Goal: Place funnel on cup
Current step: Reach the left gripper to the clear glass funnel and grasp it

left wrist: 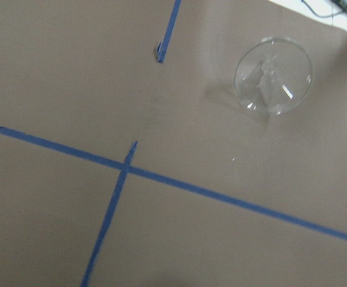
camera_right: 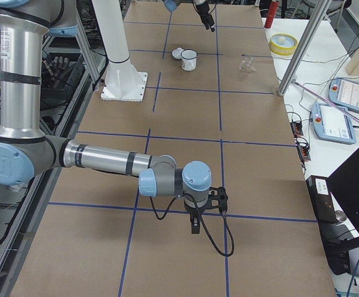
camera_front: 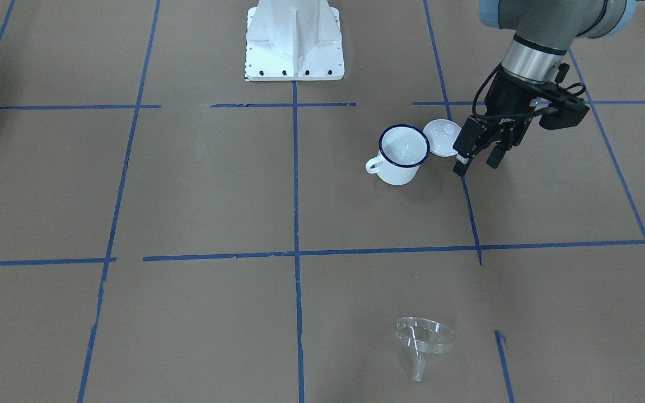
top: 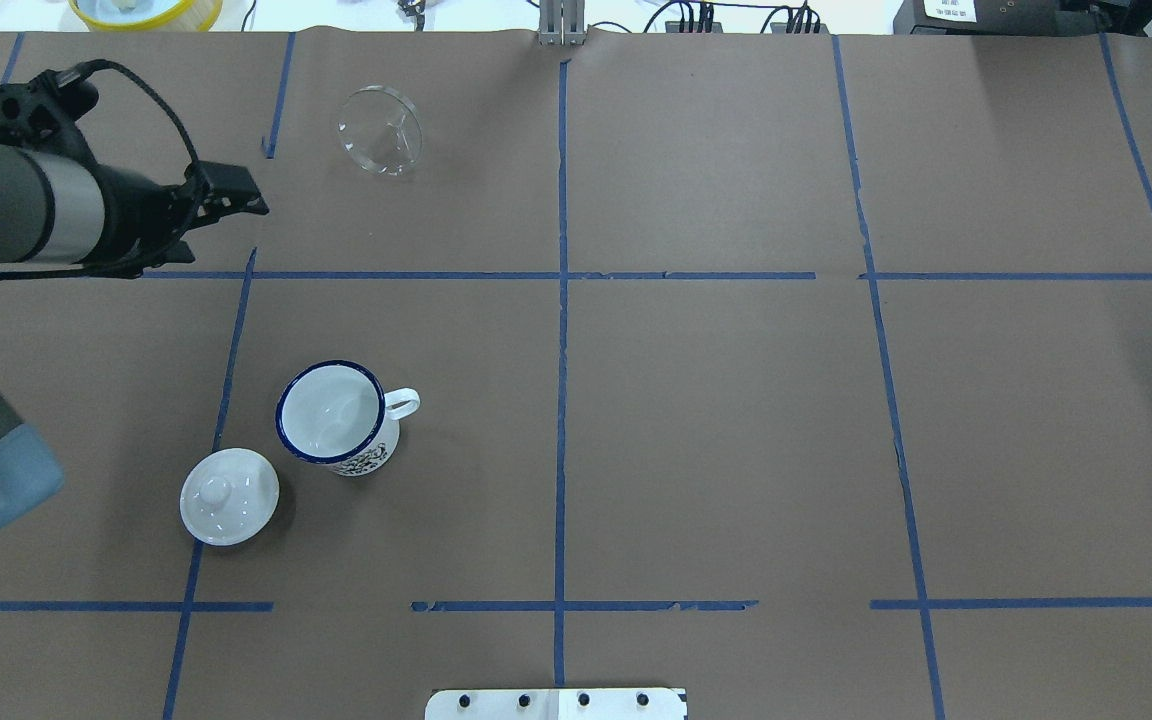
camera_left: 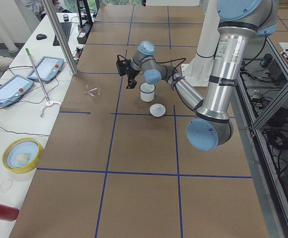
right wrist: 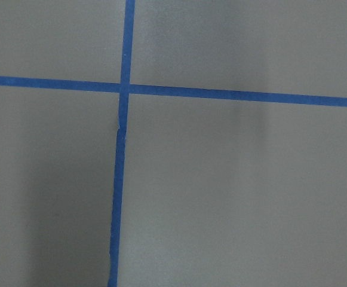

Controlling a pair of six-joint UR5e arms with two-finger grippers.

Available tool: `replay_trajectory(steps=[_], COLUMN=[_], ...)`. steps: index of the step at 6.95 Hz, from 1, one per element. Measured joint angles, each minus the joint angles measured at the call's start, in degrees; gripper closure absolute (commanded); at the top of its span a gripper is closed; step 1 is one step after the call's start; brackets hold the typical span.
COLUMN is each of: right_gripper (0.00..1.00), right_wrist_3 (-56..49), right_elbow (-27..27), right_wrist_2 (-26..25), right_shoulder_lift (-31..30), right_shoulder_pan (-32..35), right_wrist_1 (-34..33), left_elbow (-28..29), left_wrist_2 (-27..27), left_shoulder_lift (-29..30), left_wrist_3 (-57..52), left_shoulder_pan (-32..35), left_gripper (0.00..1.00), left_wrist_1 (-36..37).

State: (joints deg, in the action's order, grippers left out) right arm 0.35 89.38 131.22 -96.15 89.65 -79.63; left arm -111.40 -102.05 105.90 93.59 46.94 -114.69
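Note:
The clear funnel (camera_front: 424,336) lies on its side at the table's far edge, spout toward the operators' side; it also shows in the overhead view (top: 381,130) and the left wrist view (left wrist: 273,75). The white mug with a dark blue rim (camera_front: 398,170) stands upright and empty (top: 331,412), handle to the robot's right. My left gripper (camera_front: 476,159) (top: 241,195) is open and empty, above the table between mug and funnel, touching neither. My right gripper (camera_right: 194,224) hangs over bare table far to the right; it is open.
A round white knobbed lid (camera_front: 441,136) lies on the table beside the mug (top: 229,495). The white robot base (camera_front: 294,45) stands at the table's near edge. A metal pole (camera_left: 59,34) and a yellow bowl (camera_left: 21,154) are beyond the far edge.

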Motion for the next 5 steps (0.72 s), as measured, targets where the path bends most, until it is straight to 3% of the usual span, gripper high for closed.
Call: replay_trajectory(steps=[2,5], right_gripper=[0.0,0.0], right_wrist_3=[0.0,0.0], right_elbow=[0.0,0.0], right_wrist_2=[0.0,0.0], right_shoulder_lift=[0.0,0.0], right_shoulder_pan=[0.0,0.0], right_wrist_1=[0.0,0.0], left_elbow=[15.1,35.7], left_wrist_2=[3.4,10.1], left_shoulder_lift=[10.4,22.6], left_wrist_3=[12.1,18.4], left_shoulder_pan=[0.0,-0.2], left_gripper=[0.0,0.0], left_wrist_1=[-8.0,-17.4])
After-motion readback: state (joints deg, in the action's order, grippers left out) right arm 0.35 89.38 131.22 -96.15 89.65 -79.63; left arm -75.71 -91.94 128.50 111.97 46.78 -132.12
